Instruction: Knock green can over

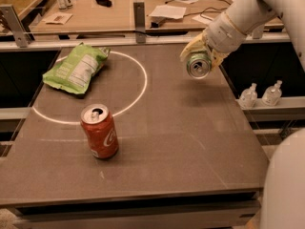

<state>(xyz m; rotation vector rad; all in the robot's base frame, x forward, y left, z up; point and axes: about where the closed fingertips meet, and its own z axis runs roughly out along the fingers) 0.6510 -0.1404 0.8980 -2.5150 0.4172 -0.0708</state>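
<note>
The green can (199, 66) is at the right side of the dark table (190, 142), tipped on its side with its silver top and pull tab facing the camera. It hangs above the table surface, with its shadow below it. My gripper (200, 56) comes in from the upper right on the white arm (238, 20) and is shut on the green can, its pale fingers (189, 49) wrapped around the can's body. Most of the can's green side is hidden by the gripper.
A red-orange soda can (99, 131) stands upright at the front left. A light green chip bag (76, 68) lies at the back left on a white circle line (143, 80). Two small bottles (259, 95) stand off the table's right edge. A cluttered desk (119, 8) lies behind.
</note>
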